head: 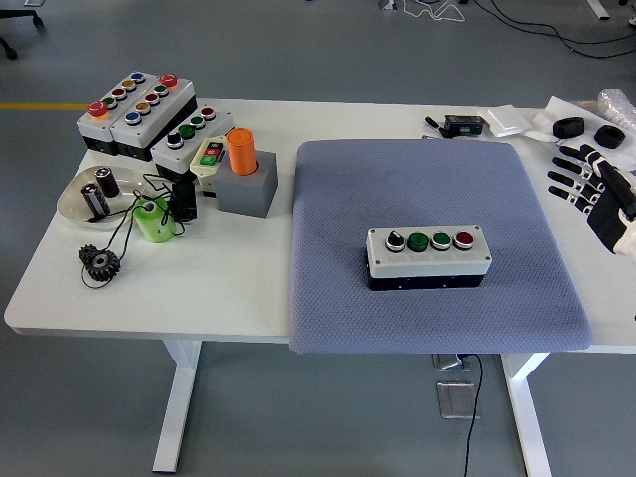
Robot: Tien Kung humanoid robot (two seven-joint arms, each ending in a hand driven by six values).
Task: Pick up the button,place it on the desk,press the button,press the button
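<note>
Right hand fingers [568, 179]: spreading open and holding nothing, tips pointing left toward the mat.
Right hand [596, 194]: hovering at the table's right edge, just beside the mat's right border and well apart from the button box.
Left hand: not showing in the head view.
Button box [427, 256]: sitting flat and upright on the grey mat [338, 199], slightly right of the mat's middle, its long side facing the camera.
Buttons on top: running left to right as a black selector knob [395, 240], two green caps and a red button [464, 238] nearest the hand.
Step in hand: by my judgement, the box is already lying in place, so the pressing is what is coming up.
Doing it well: bringing the hand in over the box from the right, curling all but one finger, and pushing straight down on a single cap so the box is not sliding on the mat.
Clutter: other button boxes [139, 107], an orange cylinder [241, 151] and a green spool [154, 220] are sitting far left, out of the way.
</note>
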